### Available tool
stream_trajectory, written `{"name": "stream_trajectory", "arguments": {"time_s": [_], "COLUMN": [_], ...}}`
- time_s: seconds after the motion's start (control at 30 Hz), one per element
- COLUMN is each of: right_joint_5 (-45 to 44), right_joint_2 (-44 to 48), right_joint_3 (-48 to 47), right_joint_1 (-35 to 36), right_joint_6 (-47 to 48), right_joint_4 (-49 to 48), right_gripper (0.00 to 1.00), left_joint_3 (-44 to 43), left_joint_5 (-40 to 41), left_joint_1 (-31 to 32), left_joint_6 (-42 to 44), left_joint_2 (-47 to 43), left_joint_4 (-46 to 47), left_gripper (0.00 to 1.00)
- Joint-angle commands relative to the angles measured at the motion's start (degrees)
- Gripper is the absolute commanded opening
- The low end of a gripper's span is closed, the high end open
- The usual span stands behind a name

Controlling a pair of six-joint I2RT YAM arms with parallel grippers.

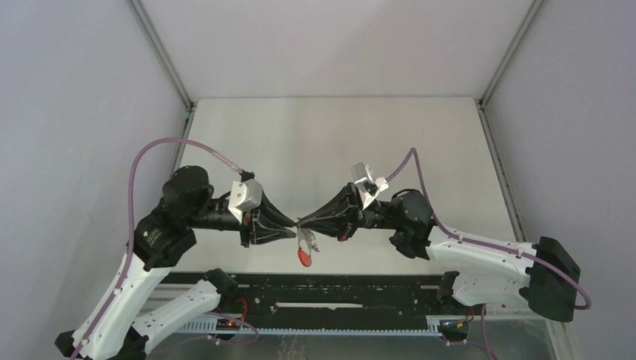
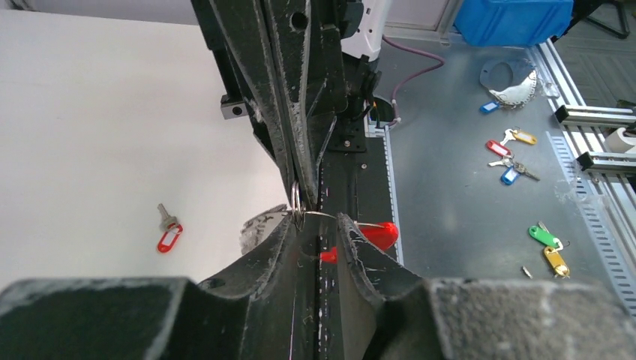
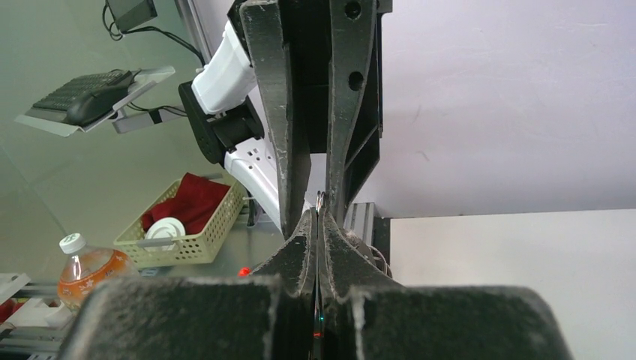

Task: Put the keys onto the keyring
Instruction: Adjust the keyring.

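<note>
I am in the middle of the hard part: getting the keys onto the ring. Both arms are up over the near edge of the table (image 1: 337,135), and their tips meet nose to nose.

My right gripper (image 3: 319,217) is pinched tight on the keyring (image 2: 296,199). I can see the thin wire ring poking out right at its tips. The red key tag hangs down from the ring, just under the place where the two grippers meet.

My left gripper (image 2: 319,221) has its jaws a little way apart, with a narrow gap between them. A thin bit of the ring's wire crosses that gap. I do not see anything squeezed in there.

One silver key hangs just under the tips, above the red tag. From these views I can tell that a key is already on the ring.

I think the next move is for the left gripper to grab the key or the wire. It needs a very small, slow pinch, because the ring is thin and the tips are almost touching. If the right gripper lets the ring turn, the key may swing away.

Another key with a red tag (image 2: 169,232) lies on the table, well apart from all this.
</note>
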State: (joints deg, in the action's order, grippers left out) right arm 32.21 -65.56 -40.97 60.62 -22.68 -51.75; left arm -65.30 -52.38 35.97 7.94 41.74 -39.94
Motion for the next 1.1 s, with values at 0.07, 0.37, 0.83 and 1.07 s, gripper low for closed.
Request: {"name": "stream_trajectory", "arguments": {"time_s": [0.07, 0.37, 0.83, 1.07], "right_joint_5": [0.0, -0.3, 3.4, 6.9], "right_joint_2": [-0.7, -0.7, 4.7, 0.1], "right_joint_3": [0.0, 0.0, -11.1, -27.3], "right_joint_1": [0.7, 1.3, -0.8, -2.6], "right_joint_6": [-1.3, -0.9, 11.0, 24.6], "right_joint_4": [-4.6, -4.5, 32.5, 64.0], "right_gripper": [0.00, 0.00, 0.52, 0.57], "left_joint_3": [0.9, 1.9, 0.6, -2.2], "left_joint_5": [-4.4, 2.2, 4.6, 4.3], "left_joint_1": [-0.3, -0.3, -0.3, 0.7], "left_joint_6": [-0.1, 0.0, 8.8, 16.2], "left_joint_2": [-1.2, -1.7, -1.2, 1.8], "left_joint_4": [1.7, 1.7, -4.7, -12.3], "left_gripper": [0.35, 0.06, 0.00, 0.00]}}
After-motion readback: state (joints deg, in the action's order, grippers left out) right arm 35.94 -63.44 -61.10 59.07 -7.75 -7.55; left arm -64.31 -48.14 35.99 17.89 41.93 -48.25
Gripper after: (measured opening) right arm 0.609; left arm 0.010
